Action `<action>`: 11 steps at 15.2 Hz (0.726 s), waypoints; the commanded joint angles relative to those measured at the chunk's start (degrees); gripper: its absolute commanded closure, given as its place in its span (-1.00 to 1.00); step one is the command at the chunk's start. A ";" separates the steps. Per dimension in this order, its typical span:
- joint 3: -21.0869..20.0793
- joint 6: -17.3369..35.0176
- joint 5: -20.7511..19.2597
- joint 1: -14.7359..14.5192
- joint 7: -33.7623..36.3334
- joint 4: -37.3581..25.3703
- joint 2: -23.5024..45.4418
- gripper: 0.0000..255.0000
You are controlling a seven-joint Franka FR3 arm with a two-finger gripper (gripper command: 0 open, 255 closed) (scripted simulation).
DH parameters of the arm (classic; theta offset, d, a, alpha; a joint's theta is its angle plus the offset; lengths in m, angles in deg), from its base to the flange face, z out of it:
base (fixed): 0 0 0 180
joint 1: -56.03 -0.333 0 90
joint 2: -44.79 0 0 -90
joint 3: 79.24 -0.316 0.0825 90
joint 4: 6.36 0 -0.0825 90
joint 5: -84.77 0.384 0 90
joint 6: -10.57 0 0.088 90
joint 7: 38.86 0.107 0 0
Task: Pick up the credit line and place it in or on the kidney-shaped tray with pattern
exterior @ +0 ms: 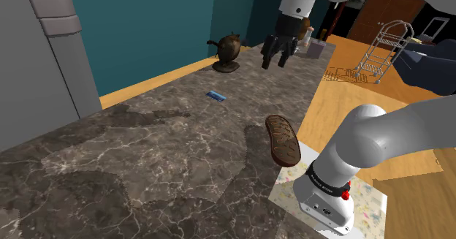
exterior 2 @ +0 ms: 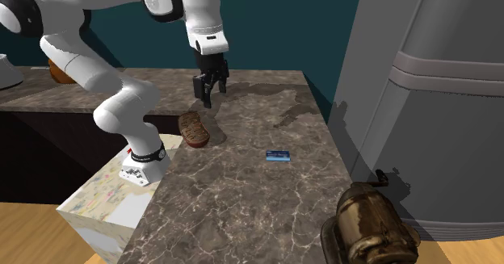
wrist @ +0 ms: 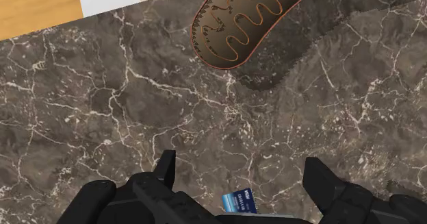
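Room: teal walls, wooden floor.
Counter: dark veined marble.
Tray: brown, at the edge.
Gripper: fingers wide apart, holding nothing.
Card: blue, flat mid-counter, apart from Tray; long axis slants down toward shoulder view's right.

A home kitchen: a dark marble counter runs along teal walls, what may be a grey fridge beside its edge, a brown teapot on its corner, wood flooring below.

no legible text; print on blue card too small.
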 commanded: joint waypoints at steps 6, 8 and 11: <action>0.39 -0.30 -0.89 -1.62 -3.72 -9.86 17.84 -1.00; 0.37 -1.10 -1.22 -2.15 -5.12 -14.21 24.69 -1.00; 0.13 -2.90 -1.75 -2.80 -7.11 -21.14 34.73 -1.00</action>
